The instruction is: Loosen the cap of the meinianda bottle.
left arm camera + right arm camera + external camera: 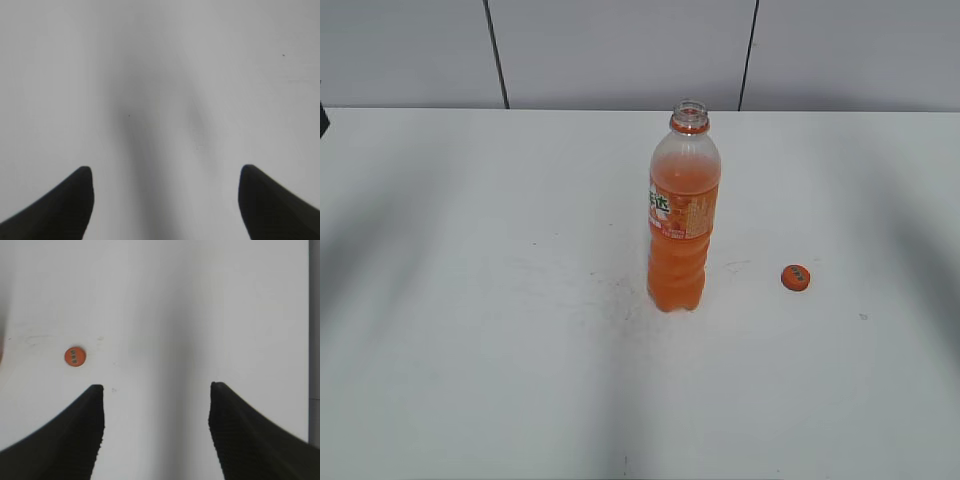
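The meinianda bottle [682, 222] stands upright near the middle of the white table, with orange liquid, an orange-green label and an uncapped neck. The orange cap [796, 277] lies flat on the table to the bottle's right, apart from it; it also shows in the right wrist view [75, 356]. My left gripper [165, 172] is open and empty above bare table. My right gripper [156, 389] is open and empty, with the cap ahead of its left finger. Neither gripper shows in the exterior view.
The white table [470, 300] runs back to a grey panelled wall [620, 50]. A dark object [323, 118] sits at the far left edge. The table's right edge [309, 340] shows in the right wrist view.
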### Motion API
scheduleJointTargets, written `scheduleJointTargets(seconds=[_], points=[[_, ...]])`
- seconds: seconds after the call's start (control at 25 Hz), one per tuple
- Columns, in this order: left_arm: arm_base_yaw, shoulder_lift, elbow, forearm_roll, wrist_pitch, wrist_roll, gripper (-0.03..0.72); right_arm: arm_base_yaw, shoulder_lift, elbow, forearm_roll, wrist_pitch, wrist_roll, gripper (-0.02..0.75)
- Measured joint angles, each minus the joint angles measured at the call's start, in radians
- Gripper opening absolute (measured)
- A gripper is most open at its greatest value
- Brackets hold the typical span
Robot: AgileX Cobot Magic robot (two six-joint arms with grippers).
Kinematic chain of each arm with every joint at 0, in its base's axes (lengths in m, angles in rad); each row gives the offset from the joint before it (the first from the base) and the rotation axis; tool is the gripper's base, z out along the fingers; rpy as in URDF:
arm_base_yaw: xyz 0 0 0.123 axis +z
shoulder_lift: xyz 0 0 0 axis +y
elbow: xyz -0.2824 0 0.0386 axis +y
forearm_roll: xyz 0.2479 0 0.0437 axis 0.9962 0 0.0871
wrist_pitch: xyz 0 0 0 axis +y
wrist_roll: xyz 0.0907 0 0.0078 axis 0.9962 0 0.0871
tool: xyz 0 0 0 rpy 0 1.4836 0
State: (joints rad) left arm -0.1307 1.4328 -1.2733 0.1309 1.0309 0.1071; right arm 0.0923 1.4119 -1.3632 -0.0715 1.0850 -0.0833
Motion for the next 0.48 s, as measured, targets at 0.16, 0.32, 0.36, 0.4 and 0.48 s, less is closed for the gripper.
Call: scheduleJointTargets(seconds=[0.16, 0.32, 0.36, 0.4, 0.48], points=[[0.0, -0.12, 0.126, -0.023, 0.015, 0.001, 0.535, 0.0, -0.133, 0.129, 0.047, 0.002, -0.004, 0.493], [0.0, -0.268, 0.295, -0.038, 0.02, 0.001, 0.529, 0.0, -0.308, 0.326, 0.051, -0.023, -0.012, 0.493], [0.0, -0.304, 0.332, -0.043, 0.018, 0.001, 0.528, 0.0, -0.367, 0.366, 0.051, -0.032, -0.016, 0.493], [0.0, -0.358, 0.371, -0.053, 0.018, 0.001, 0.526, 0.0, -0.409, 0.42, 0.053, -0.042, -0.019, 0.493], [0.0, -0.446, 0.423, -0.074, 0.016, -0.004, 0.524, 0.0, -0.504, 0.498, 0.054, -0.055, -0.021, 0.493]])
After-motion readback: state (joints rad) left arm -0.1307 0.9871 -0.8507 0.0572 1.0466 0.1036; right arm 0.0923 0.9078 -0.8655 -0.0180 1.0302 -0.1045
